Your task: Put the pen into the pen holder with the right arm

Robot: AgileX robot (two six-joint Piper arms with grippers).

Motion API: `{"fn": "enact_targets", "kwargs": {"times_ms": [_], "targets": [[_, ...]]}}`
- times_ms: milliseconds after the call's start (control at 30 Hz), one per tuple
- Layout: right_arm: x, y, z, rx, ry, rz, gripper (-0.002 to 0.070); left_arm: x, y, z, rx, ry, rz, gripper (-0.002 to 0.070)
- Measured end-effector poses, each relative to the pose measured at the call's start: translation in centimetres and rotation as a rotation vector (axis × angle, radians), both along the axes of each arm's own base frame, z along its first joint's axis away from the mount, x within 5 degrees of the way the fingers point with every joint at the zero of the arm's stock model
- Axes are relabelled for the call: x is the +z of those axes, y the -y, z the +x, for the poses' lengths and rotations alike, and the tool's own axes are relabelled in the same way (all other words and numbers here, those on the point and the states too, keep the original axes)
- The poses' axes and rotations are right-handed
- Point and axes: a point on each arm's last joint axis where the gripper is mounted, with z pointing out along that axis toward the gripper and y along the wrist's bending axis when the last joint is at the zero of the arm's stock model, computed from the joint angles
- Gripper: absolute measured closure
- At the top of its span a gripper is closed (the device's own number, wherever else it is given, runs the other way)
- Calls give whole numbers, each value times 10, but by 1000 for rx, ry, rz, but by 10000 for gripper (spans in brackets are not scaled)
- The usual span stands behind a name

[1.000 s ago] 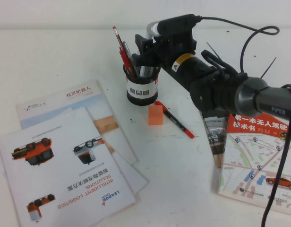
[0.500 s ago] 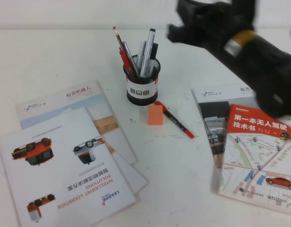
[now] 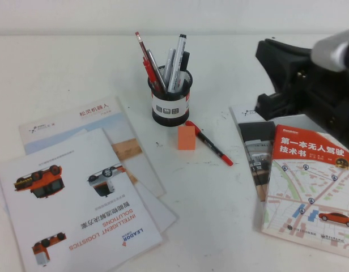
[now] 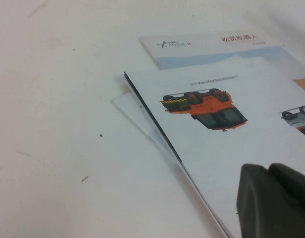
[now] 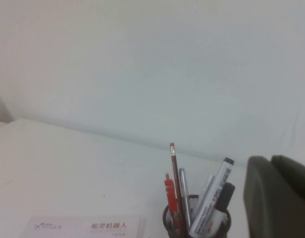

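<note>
From the high view, the holder (image 3: 170, 101) is a small black wire-mesh cup with a white label band, standing upright on the matte white table (image 3: 61, 62). The pen (image 3: 177, 56), a thick white barrel with dark print and a dark tip, stands inside it, leaning against the far rim among a red pencil (image 3: 143, 52), a red pen, a silvery one and a black one. Just in front of the holder sits a small orange block (image 3: 186, 137), and a slim red-and-black pen (image 3: 209, 143) lies flat beside it, its near end angled toward the right. Glossy brochures (image 3: 78, 192) fan out at the left; more booklets (image 3: 305, 181) lie at the right. The right arm (image 3: 310, 85), bulky and black, hangs blurred above those booklets, well apart from the holder; whether its gripper is parted there, I cannot tell.

From the left wrist view, the left gripper (image 4: 274, 201) shows as rounded black fingers (image 4: 256, 198) pressed side by side over the stacked brochures (image 4: 231, 119), with nothing between them.

From the right wrist view, the right gripper (image 5: 279, 196) appears as smooth dark fingers lying together, empty. Beyond them the holder (image 5: 199, 225) bristles with pens, the pen (image 5: 212, 201) leaning out against the pale wall (image 5: 142, 59).
</note>
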Motion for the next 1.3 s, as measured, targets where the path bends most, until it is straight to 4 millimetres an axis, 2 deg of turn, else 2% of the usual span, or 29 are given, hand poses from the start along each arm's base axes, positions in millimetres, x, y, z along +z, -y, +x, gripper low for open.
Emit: {"fn": "enact_targets", "kwargs": {"times_ms": [267, 600, 1000, 1133, 1300], "targets": [[13, 12, -18, -8, 41, -99, 695, 0, 0, 0, 0, 0, 0, 677], [24, 28, -43, -9, -21, -154, 695, 0, 0, 0, 0, 0, 0, 678], [25, 35, -54, -8, -55, -178, 695, 0, 0, 0, 0, 0, 0, 677], [19, 36, -54, -6, -113, -207, 695, 0, 0, 0, 0, 0, 0, 677], [20, 41, -51, -35, -103, -208, 696, 0, 0, 0, 0, 0, 0, 678]]}}
